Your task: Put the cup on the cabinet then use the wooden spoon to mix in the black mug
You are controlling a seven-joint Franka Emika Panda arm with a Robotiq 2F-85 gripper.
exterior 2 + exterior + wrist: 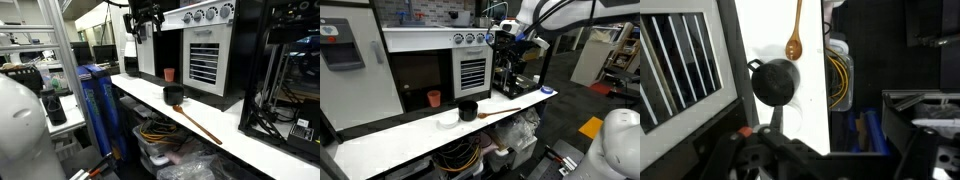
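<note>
The claw (pixel 506 33) hangs high above the long white worktop (pixel 390 140), jaws spread wide and holding nothing, with open air beneath it. Far below it and to the side, the small orange-red cup (pixel 434 98) stands upright at the foot of the dark recess in the white-framed cabinet (pixel 418 40); whether it sits on the ledge or on the worktop's back edge is unclear. The glossy black mug (pixel 468 110) sits nearer the front edge, a small white bowl (pixel 448 120) just beside it, and the slender wooden spoon (pixel 502 113) lies flat on the bare surface. In an exterior view from the opposite end, the claw (pixel 143 22) is poised at the top of frame, fingers pointing down, well clear of the cup (pixel 169 74), the squat mug (pixel 174 95) and the spoon (pixel 200 122), whose handle runs towards the worktop's (pixel 232 125) front lip beside the louvred steel oven (pixel 203 62). In the wrist view, the claw is a dark blur at the bottom edge; beyond it the round mug (pixel 775 82) stands on a narrow white strip of worktop (pixel 812 110), its handle turned away from the claw, and the spoon's (pixel 795 40) oval bowl lies just past the rim, beside the edge that drops to dark shelving.
</note>
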